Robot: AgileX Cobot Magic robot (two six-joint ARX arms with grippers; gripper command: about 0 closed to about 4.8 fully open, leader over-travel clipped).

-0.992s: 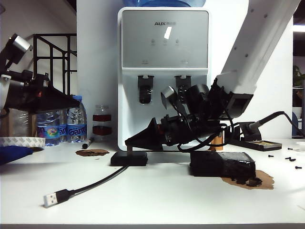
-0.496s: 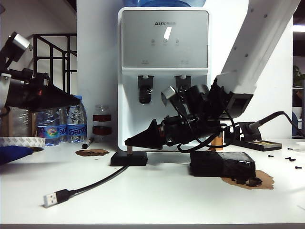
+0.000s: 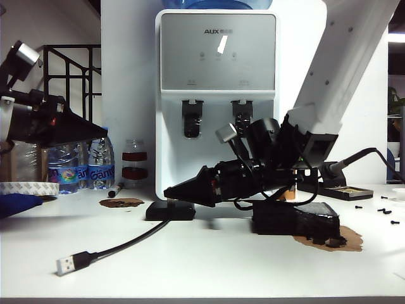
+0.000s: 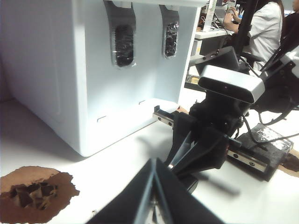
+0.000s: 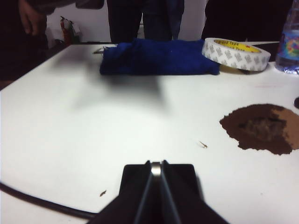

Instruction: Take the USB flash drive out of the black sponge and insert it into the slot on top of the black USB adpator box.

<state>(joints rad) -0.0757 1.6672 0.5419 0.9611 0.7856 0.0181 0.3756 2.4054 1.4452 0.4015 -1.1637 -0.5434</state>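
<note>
- Two arms show; the right pincer point(image 3: 169, 192) hangs just above the black USB adpator box point(image 3: 171, 211), pinching the USB flash drive point(image 5: 156, 169) between pressed-together fingers.
- The drive's long axis stands upright, its lower end toward the box top.
- Against the earlier frame, the pincer sits slightly lower and closer to level.
- The black sponge point(image 3: 294, 218) lies toward the table's right edge.
- The left pincer point(image 3: 95, 133), pressed together, hovers over the left edge.

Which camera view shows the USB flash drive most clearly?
The right wrist view: the USB flash drive shines between the right claw fingertips. The exterior view shows only a thin stick under that claw's tip; in the left wrist view I cannot make it out.
</note>
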